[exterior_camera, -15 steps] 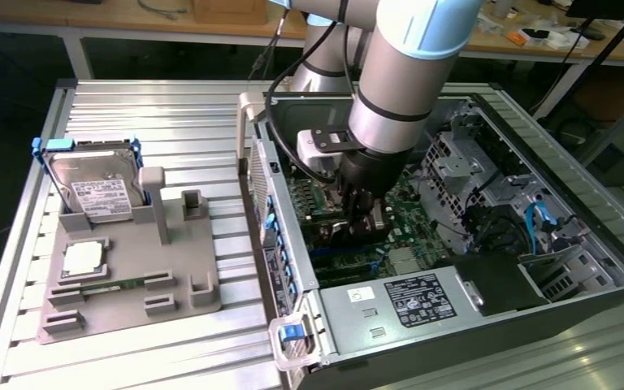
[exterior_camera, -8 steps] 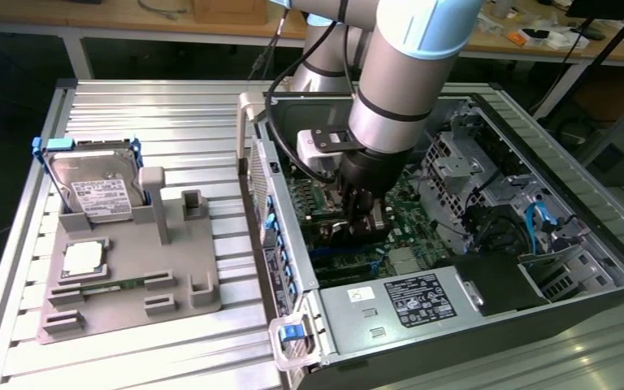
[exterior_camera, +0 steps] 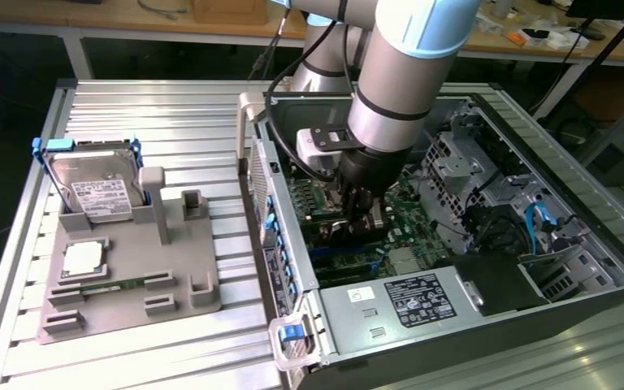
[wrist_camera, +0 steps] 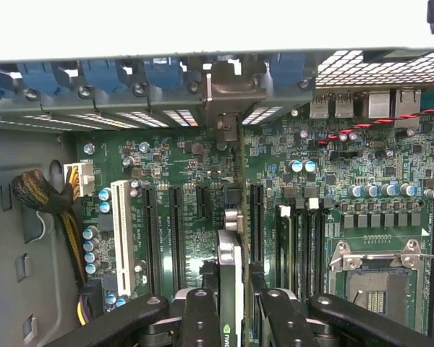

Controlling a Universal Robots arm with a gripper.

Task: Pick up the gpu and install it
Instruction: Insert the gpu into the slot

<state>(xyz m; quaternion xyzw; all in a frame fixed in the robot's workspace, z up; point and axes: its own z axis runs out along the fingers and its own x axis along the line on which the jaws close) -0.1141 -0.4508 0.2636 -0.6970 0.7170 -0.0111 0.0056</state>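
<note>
Gripper: is clamping the gpu edge-on between 2 fingers, hovering over motherboard slots inside the open computer case.

Gpu held on edge over the motherboard

The gpu, a thin dark card with a silvery metal edge, stands upright and edge-on, clamped between the pincer fingers, in line with the long black slots and just above them.

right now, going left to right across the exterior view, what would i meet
hard drive → grey fixture's post → computer case wall → gripper shut on the gpu → blue cable
</note>
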